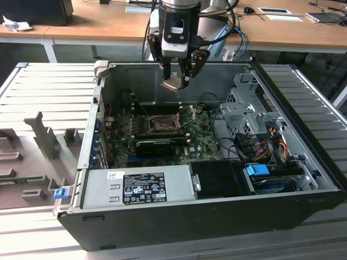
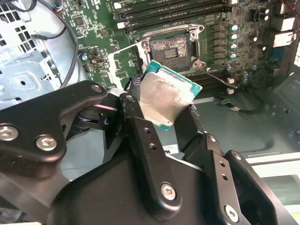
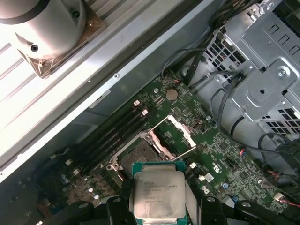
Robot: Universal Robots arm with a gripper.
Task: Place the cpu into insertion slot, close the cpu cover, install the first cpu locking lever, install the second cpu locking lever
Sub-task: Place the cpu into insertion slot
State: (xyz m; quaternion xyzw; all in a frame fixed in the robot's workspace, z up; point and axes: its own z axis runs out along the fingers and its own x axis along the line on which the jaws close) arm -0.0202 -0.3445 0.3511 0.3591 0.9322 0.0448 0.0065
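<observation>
Pincer (image 1: 177, 78) pinches the cpu (image 2: 166, 101) by its edges, hanging above the uncovered insertion slot (image 2: 169, 47).

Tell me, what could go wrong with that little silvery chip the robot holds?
The small silvery square chip sits pinched by its edges in the black gripper, high above the green board, so it might slip and fall. It looks tilted over the dark square socket; coming down crooked could bend the fine contacts.
</observation>
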